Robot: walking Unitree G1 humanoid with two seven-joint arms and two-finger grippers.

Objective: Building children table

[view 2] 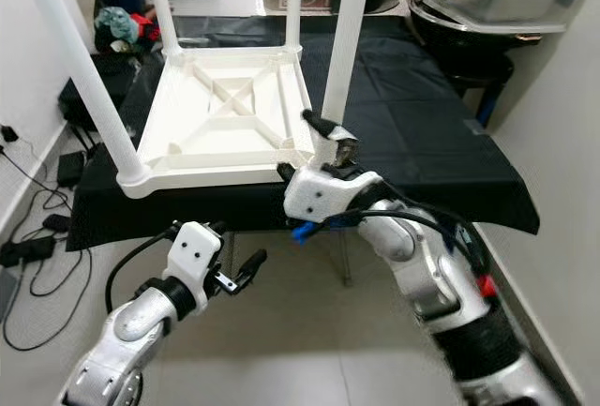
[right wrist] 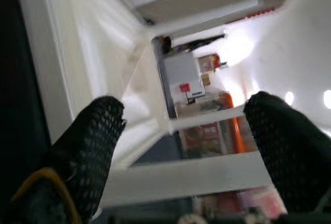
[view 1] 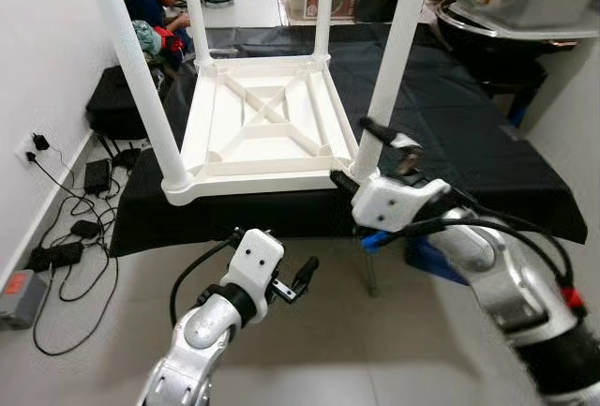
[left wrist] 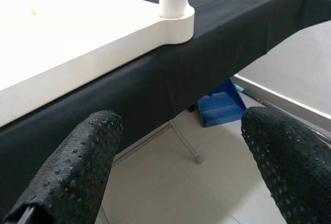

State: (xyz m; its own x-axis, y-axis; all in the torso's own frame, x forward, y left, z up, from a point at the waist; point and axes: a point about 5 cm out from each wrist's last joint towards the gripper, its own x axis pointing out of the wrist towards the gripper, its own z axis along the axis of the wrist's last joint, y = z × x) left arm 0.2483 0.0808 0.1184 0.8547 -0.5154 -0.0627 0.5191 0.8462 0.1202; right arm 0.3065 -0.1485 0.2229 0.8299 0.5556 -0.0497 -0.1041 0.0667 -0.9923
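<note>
- A white plastic children's table [view 1: 262,125] lies upside down on a larger table draped in a black cloth [view 1: 469,143], its ribbed underside facing up and four white legs standing upright from its corners.
- The near right leg [view 1: 394,50] rises from the corner socket at the cloth's front edge; the near left leg [view 1: 136,68] rises from the opposite front corner.
- The right gripper [view 1: 361,153] is raised to that near right corner, its jaws spread wide one above the other along the leg, with one black finger [view 1: 375,130] beside the leg and nothing clamped between them.
- The left gripper [view 1: 298,279] hangs lower, in front of the cloth's front edge and over the tiled floor [view 1: 328,340], jaws wide apart and holding nothing.
- A blue object [left wrist: 220,107] sits on the floor beneath the draped table.
- Black cables and power adapters [view 1: 70,228] lie by the left wall.
- A person [view 1: 159,3] sits on the floor beyond the table's far left corner.
</note>
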